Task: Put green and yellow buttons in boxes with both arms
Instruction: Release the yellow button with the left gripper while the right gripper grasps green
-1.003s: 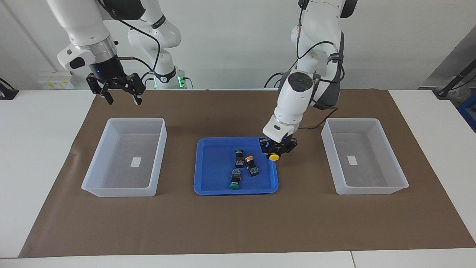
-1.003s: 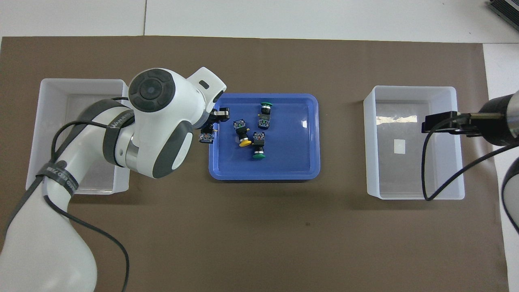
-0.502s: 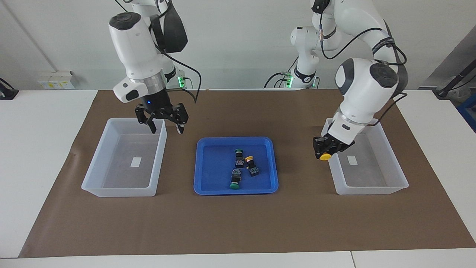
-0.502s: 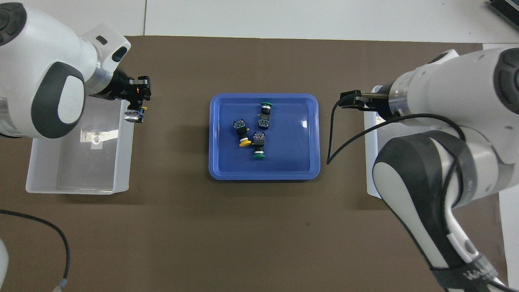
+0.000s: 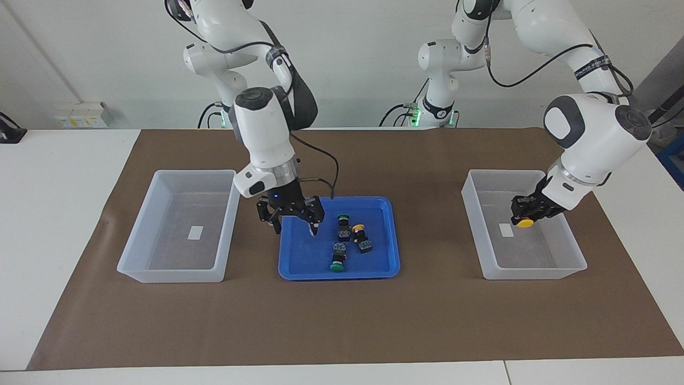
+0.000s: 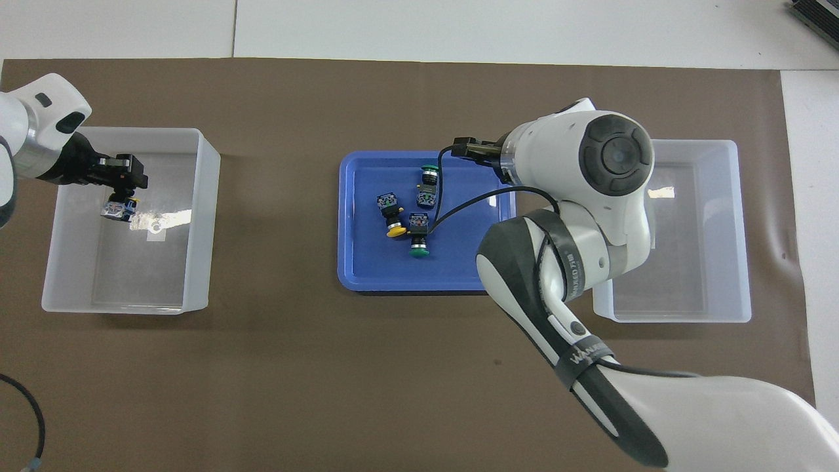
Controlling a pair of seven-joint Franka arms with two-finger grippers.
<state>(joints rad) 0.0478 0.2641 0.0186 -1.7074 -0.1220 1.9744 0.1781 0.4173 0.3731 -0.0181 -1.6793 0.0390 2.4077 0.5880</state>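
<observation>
My left gripper (image 5: pixel 528 213) is shut on a yellow button (image 5: pixel 525 223), cap downward, inside the rim of the box (image 5: pixel 505 172) at the left arm's end. Overhead, that left gripper (image 6: pixel 124 187) and its button (image 6: pixel 118 210) hang over the box (image 6: pixel 137 132). My right gripper (image 5: pixel 295 230) stands open and empty over the blue tray (image 5: pixel 315 256), at its edge toward the right arm's end. Three buttons lie in the tray: a green one (image 5: pixel 342 218), a yellow one (image 5: pixel 358 228) and a second green one (image 5: pixel 336 266). The right arm leaves its gripper in view overhead.
The second box (image 5: pixel 195 172) stands empty at the right arm's end, with a white sticker on its floor. A brown mat (image 5: pixel 342 326) covers the table under the boxes and tray. Overhead, the right arm covers part of the tray (image 6: pixel 367 262) and of that box (image 6: pixel 688 143).
The left gripper carried the yellow button from the tray to the box at its end. The right gripper swung down from above its box to over the tray.
</observation>
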